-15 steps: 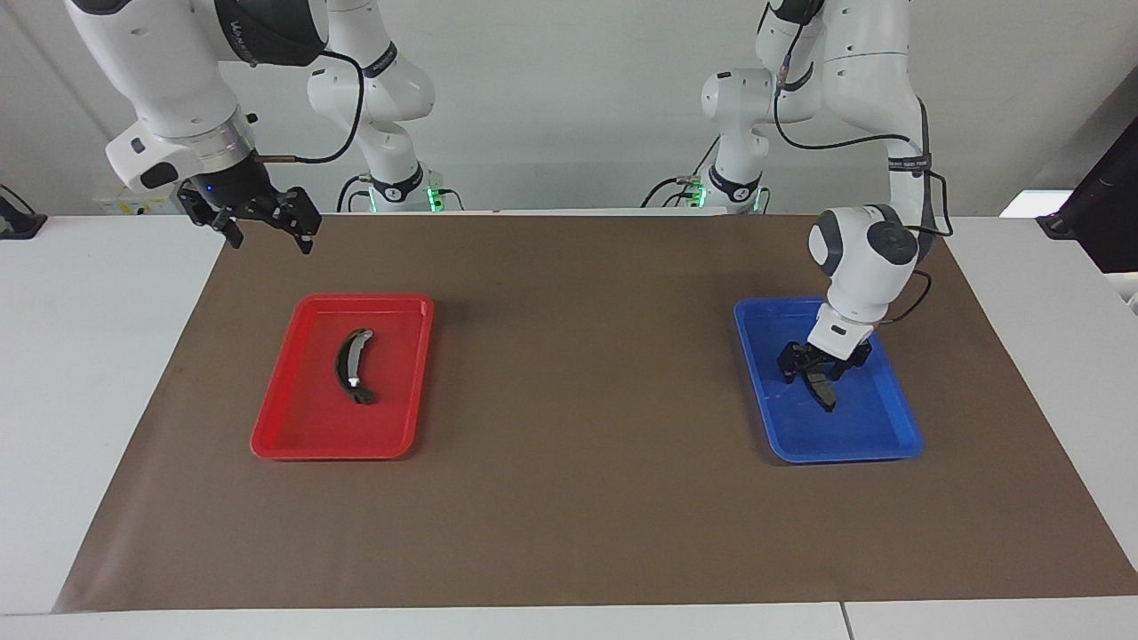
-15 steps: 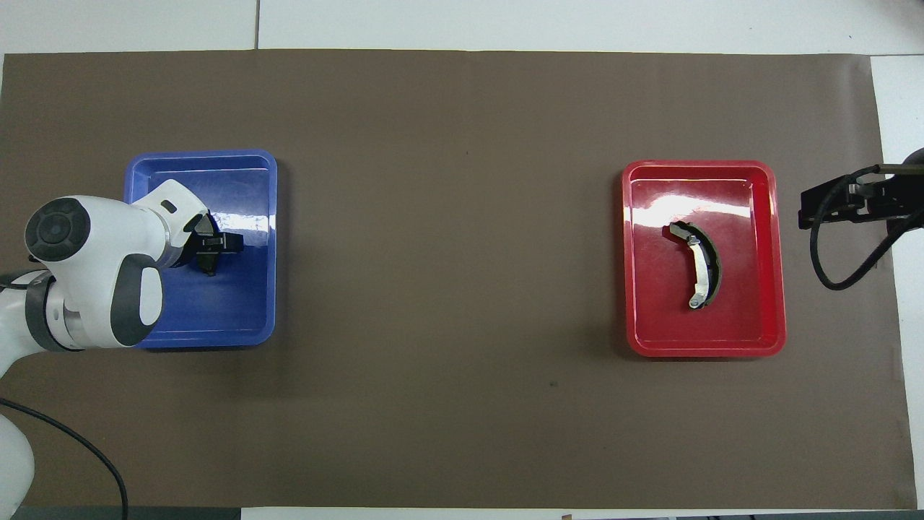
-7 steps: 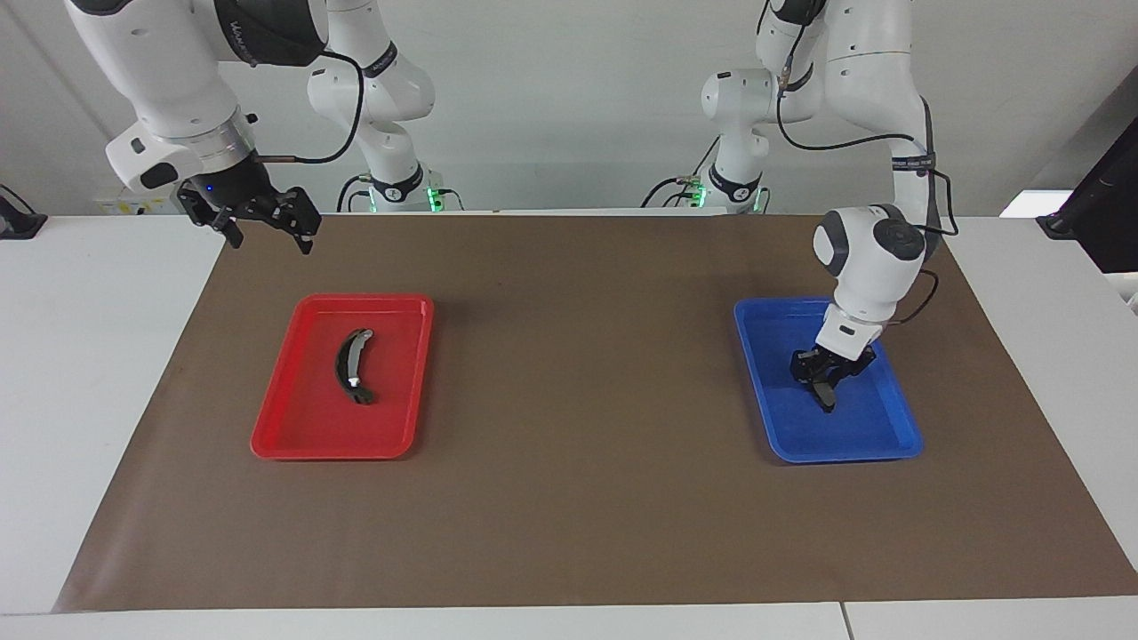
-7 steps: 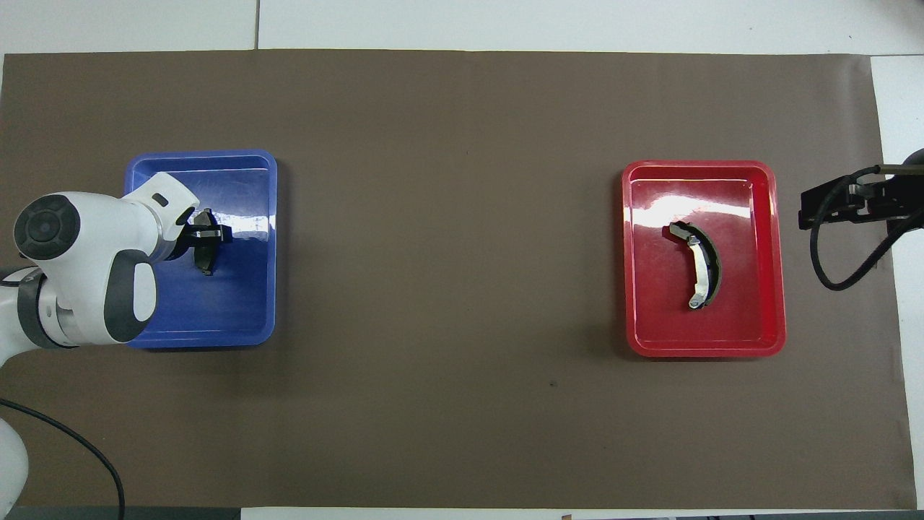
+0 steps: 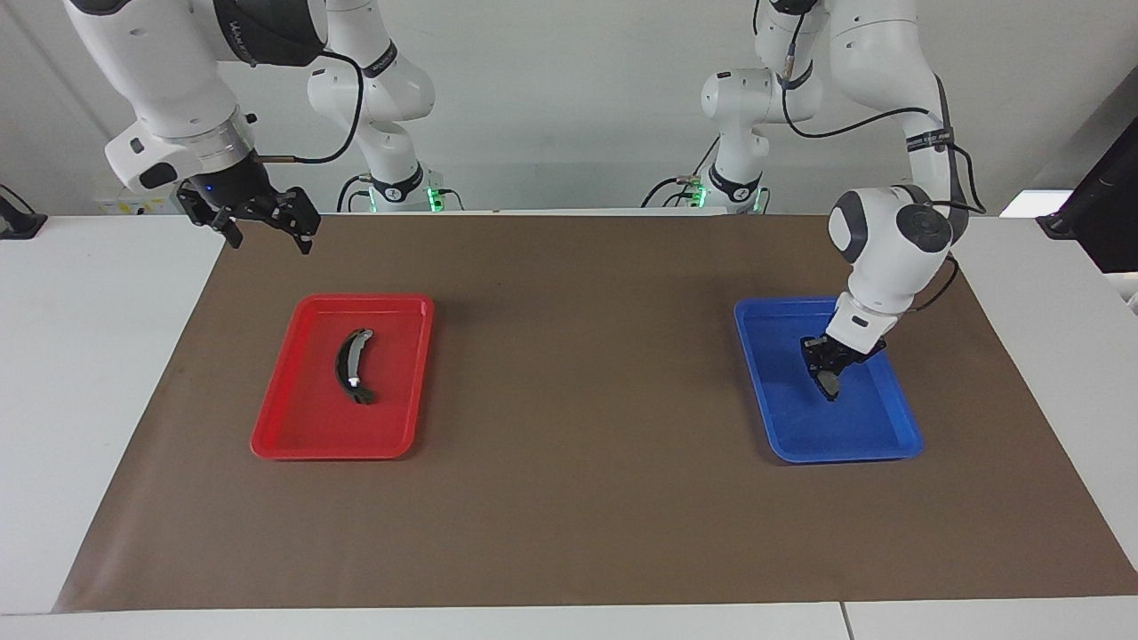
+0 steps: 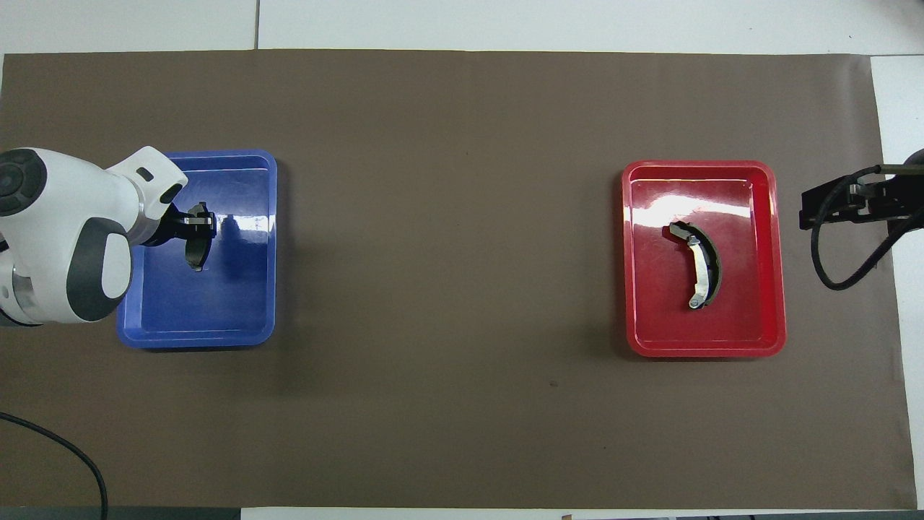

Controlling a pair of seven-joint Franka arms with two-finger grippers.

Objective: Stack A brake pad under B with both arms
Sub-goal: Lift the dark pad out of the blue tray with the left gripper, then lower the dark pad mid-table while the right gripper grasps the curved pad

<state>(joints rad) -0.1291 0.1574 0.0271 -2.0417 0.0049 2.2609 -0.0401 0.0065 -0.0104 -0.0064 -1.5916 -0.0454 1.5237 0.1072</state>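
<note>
The short dark-grey A brake pad point(image 5: 830, 383) hangs from my left gripper point(image 5: 825, 366), which is shut on it a little above the floor of the blue tray point(image 5: 858, 431). In the overhead view the pad point(image 6: 197, 253) shows just under the left gripper point(image 6: 193, 230) over the blue tray point(image 6: 224, 310). The long black crescent pad B point(image 5: 350, 366) with silver patches lies in the red tray point(image 5: 302, 431); it also shows in the overhead view point(image 6: 703, 273). My right gripper point(image 5: 267, 233) waits open, up in the air over the mat's corner near the red tray.
A brown mat point(image 5: 578, 400) covers the table between the two trays. The right arm's black cable and hand point(image 6: 841, 206) show at the mat's edge beside the red tray point(image 6: 754, 321). A dark monitor point(image 5: 1102, 213) stands at the left arm's end.
My left gripper has shut on the A brake pad and raised it off the blue tray's floor, the wrist swinging up and outward. The right arm and pad B have not moved.
</note>
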